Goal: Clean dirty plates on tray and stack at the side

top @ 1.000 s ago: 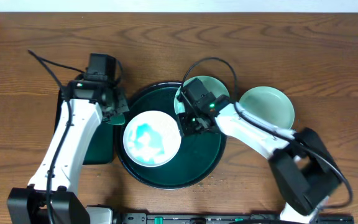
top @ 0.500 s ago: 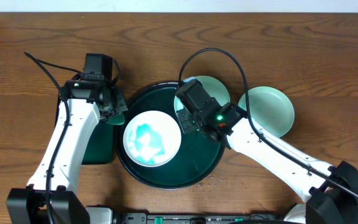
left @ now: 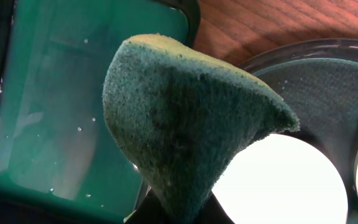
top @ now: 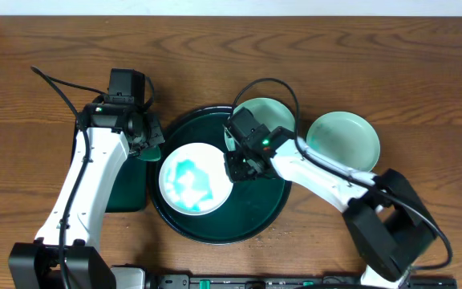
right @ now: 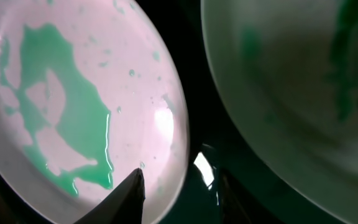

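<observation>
Teal smears cover the near plate [top: 195, 178] on the round tray [top: 255, 210], right end effector [top: 237, 167] spread astride its rim, left end effector [top: 150, 148] pinching a sponge [left: 185, 118]. Beyond, a second plate [top: 274, 112] looks dirty; a third plate [top: 343, 141] sits alone on the tabletop [top: 375, 64].

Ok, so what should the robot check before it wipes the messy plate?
1. Sponge held by left gripper: ok.
2. White plate lying flat on tray: ok.
3. Right gripper straddling the white plate's rim: ok.
4. Right gripper closed on that rim to steady it: not ok, the jaws are open.
5. Sponge over the white plate: not ok, it is by the tray's left edge.
6. Sponge wet enough: cannot tell.
</observation>
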### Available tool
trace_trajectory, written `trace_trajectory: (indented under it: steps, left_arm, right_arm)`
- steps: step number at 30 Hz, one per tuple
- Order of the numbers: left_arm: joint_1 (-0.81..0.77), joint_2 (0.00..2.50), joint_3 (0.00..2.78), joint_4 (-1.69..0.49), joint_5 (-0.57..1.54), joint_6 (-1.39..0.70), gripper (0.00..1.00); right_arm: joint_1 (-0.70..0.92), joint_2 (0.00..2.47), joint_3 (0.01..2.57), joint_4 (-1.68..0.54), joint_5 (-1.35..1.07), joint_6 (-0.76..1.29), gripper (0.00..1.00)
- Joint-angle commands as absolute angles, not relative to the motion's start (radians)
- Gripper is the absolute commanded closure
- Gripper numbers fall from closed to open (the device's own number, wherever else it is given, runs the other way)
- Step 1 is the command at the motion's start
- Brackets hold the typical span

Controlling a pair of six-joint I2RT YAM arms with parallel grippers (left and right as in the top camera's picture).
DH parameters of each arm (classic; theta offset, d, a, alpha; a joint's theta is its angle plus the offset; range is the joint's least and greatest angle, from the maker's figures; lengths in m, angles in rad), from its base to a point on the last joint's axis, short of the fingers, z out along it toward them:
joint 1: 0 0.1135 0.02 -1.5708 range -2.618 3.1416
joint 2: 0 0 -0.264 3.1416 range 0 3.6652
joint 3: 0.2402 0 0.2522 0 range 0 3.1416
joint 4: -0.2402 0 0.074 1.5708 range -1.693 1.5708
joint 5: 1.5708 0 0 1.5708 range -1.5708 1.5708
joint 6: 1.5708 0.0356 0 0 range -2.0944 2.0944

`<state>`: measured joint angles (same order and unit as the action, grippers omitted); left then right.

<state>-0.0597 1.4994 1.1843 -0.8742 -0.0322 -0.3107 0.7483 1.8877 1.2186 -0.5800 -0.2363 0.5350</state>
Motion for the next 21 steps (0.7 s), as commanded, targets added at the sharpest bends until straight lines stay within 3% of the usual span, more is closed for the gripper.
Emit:
trace_trajectory:
  steps: [1, 6, 9, 12, 13, 21]
  left_arm:
    - [-0.057, 1.5, 1.202, -0.875, -0.033, -0.309, 0.93]
    - [-0.057, 1.5, 1.202, -0.874, -0.033, -0.309, 0.93]
    - [-0.057, 1.5, 1.202, -0.875, -0.032, -0.31, 0.92]
    - [-0.057, 1.5, 1.202, -0.875, -0.032, -0.31, 0.93]
    - [-0.057, 1.5, 1.202, -0.875, -0.033, -0.31, 0.93]
    - [-0.057, 1.5, 1.202, -0.874, -0.032, -0.313, 0.93]
  right_arm:
    - [0.738, 1.925, 1.234, -0.547, -0.271, 0.573, 0.66]
    - [0.733, 1.973, 1.234, -0.466, -0.275, 0.581, 0.65]
    - [0.726, 2.001, 1.234, -0.454, -0.298, 0.591, 0.7]
    - [0.719, 2.007, 1.234, -0.449, -0.305, 0.591, 0.97]
    - [0.719, 2.007, 1.234, -0.448, -0.305, 0.591, 0.99]
    - [0.719, 1.975, 1.251, -0.45, -0.36, 0.516, 0.99]
